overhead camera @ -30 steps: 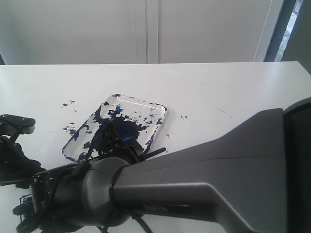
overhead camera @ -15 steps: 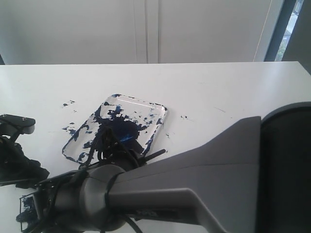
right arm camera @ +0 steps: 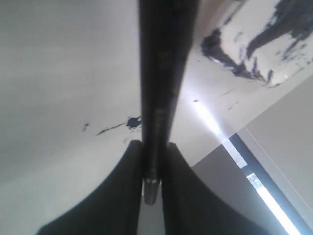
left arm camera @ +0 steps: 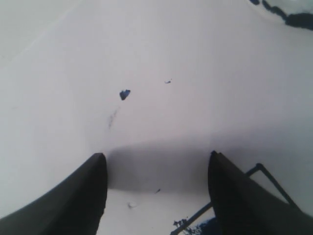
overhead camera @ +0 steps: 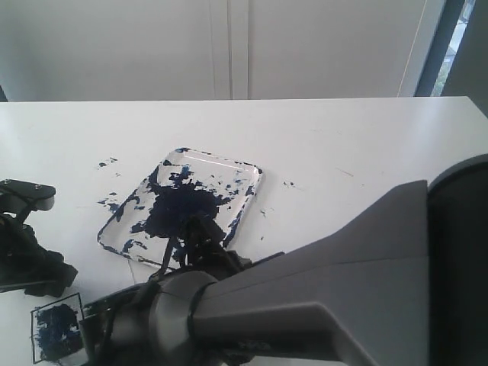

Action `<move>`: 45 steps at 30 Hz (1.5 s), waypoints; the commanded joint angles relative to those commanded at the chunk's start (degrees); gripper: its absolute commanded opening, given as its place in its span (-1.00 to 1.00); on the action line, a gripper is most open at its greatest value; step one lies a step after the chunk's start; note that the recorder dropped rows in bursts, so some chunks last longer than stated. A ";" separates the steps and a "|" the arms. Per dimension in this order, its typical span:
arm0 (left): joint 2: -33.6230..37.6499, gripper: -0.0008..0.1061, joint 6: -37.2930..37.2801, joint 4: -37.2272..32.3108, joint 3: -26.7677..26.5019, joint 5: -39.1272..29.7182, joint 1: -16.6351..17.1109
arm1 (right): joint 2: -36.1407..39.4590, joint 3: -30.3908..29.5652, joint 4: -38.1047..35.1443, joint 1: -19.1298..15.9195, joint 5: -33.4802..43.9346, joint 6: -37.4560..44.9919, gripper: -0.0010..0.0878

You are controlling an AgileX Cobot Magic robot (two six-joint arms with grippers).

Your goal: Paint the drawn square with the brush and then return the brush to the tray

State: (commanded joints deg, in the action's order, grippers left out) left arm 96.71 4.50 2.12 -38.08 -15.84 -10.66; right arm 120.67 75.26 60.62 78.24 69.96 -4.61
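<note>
The right gripper (right arm camera: 151, 147) is pinching the brush (right arm camera: 164, 73), its two fingers pressing tightly on either side of the black handle. The bristle end is not showing clearly. In the exterior view this gripper is hanging at the near edge of the paint-smeared tray (overhead camera: 255, 174). The left gripper (left arm camera: 156, 156) is holding its jaws wide with nothing between them. It is sitting just beside the drawn square (overhead camera: 55, 332), which is showing dark blue daubs inside its outline on the white table (overhead camera: 366, 137).
</note>
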 joint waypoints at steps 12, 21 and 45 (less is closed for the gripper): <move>0.00 0.21 0.00 0.00 0.00 0.00 0.00 | 2.79 0.11 9.77 0.00 0.00 2.08 -0.98; 0.00 0.21 0.00 0.00 0.00 0.00 0.00 | 5.49 0.11 10.05 -1.05 0.00 1.80 -0.98; 0.00 0.21 0.00 0.36 0.00 0.71 0.00 | 9.41 3.83 16.45 -2.27 0.00 -4.30 -0.98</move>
State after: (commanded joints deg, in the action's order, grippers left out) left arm 96.71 4.50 2.48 -38.08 -15.13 -10.66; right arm 130.08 79.09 77.06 75.96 69.96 -8.92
